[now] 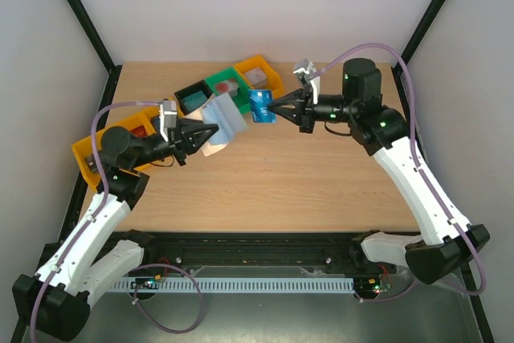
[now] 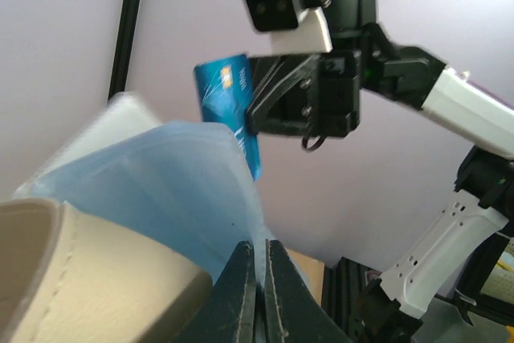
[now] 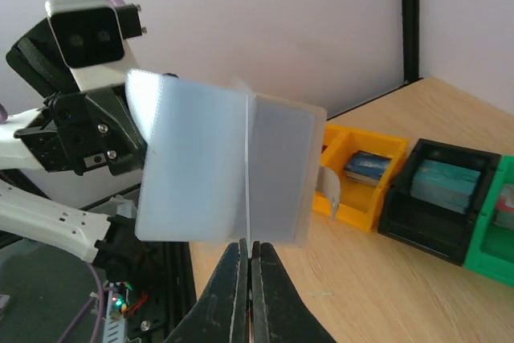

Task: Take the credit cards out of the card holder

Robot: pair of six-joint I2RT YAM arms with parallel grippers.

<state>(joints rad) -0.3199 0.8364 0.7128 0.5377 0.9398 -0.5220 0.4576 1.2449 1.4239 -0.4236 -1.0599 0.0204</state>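
1. Two hands meet in the air over the far-middle part of the pale wooden worktop [image 1: 313,186], both raised off it.
2. The left hand [image 1: 207,132] has its fingers pressed together on a small beige bifold card holder with light blue pockets inside [image 1: 225,118]. The card holder hangs open, its blue inside turned toward the right hand.
3. In the left wrist view, the dark fingers [image 2: 239,295] show no gap between them. The card holder [image 2: 161,190] rises just to their left, beige cover below and blue lining above.
4. The right hand [image 1: 273,108] is clamped on a thin blue credit card with white print [image 1: 261,106], gripping it by one side.
5. The blue credit card [image 2: 225,90] sits just beside the open edge of the card holder. Its lower corner is hidden behind the blue flap, so I cannot tell whether it is fully clear of the pocket.
6. In the right wrist view, the fingers [image 3: 229,295] are closed on the blue credit card, seen edge-on as a thin line [image 3: 247,174]. The card holder [image 3: 193,166] spreads open behind it.
7. Six plastic bins stand on the worktop: three orange-yellow bins [image 1: 80,158] at the left edge, then a black bin [image 1: 181,94], a green bin [image 1: 215,79] and a yellow bin [image 1: 255,60] in a row toward the far edge.
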